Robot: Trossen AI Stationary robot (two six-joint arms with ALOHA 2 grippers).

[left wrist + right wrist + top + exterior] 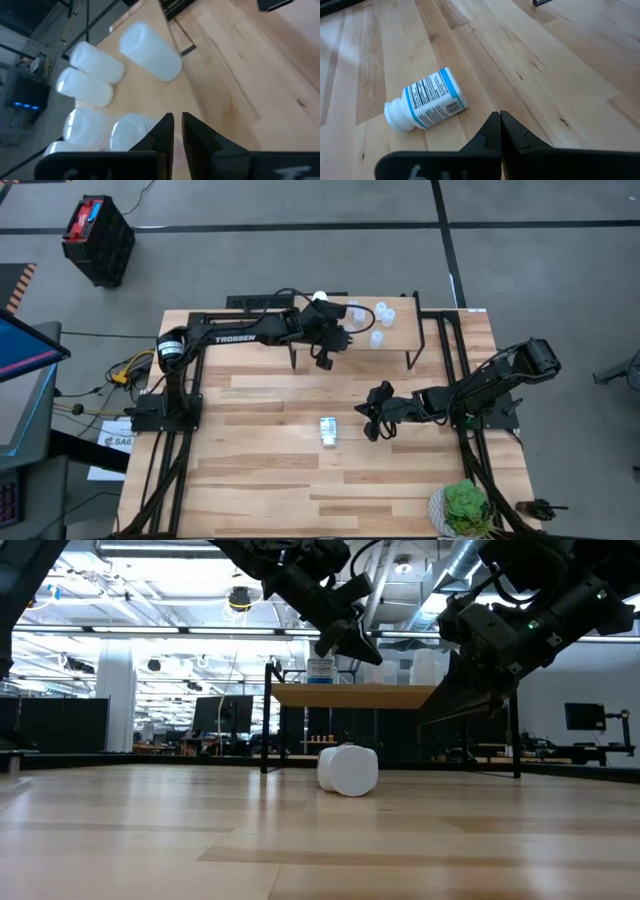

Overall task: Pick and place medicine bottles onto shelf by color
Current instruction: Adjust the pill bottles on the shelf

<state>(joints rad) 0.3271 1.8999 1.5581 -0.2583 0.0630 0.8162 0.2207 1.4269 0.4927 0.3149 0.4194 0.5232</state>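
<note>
Bottle [426, 106] with the blue-and-white label is the one left on the tabletop [270, 480], lying on its side about mid-table, in front of the shelf [395, 340]. The right gripper [374, 416] hangs just beside it with its fingers pinched together on nothing. My guess for doing this step well: spread the fingers before dropping, straddle the body across its short axis since a bottle on its side probably rolls, and squeeze square so it doesn't squirt out. The left gripper [325, 350] sits over the shelf's near edge, fingers nearly touching, probably holding something.

Counts: one bottle on the table. On the shelf the left wrist view shows six pale bottles [150, 50], though one at the edge may hide more. One plant [463, 508] at the near right corner, two arms
</note>
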